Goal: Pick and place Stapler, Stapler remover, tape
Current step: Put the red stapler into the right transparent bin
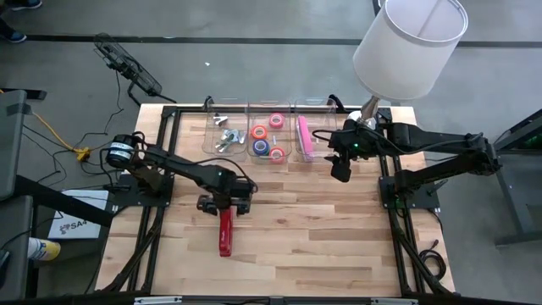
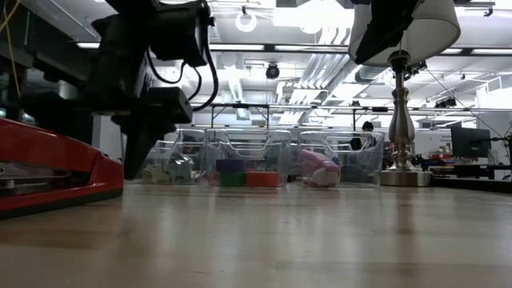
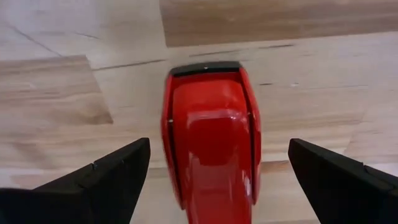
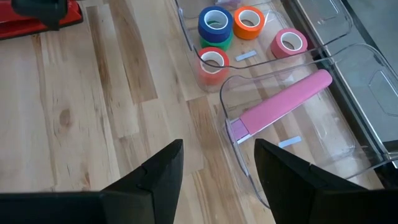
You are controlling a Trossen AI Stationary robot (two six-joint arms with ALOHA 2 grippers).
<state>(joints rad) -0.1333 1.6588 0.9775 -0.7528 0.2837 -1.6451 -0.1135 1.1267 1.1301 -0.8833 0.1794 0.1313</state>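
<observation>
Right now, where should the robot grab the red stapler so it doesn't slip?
Probably across its narrow body, near the end under the left gripper. The red stapler lies flat on the wooden table, long and slim, so coming straight down from above fits best. In the left wrist view its open fingers already straddle the rounded top, one on each long side.

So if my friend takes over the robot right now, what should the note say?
Left gripper: open, straddling one end of the red stapler lying on the wooden table; not yet gripped.
Right gripper: open, empty, beside the clear plastic bins.
Done: coloured tape rolls in the middle bin, pink stapler in the bin nearest the right arm, silvery metal claws in the third.
Left: bin the red stapler.
</observation>
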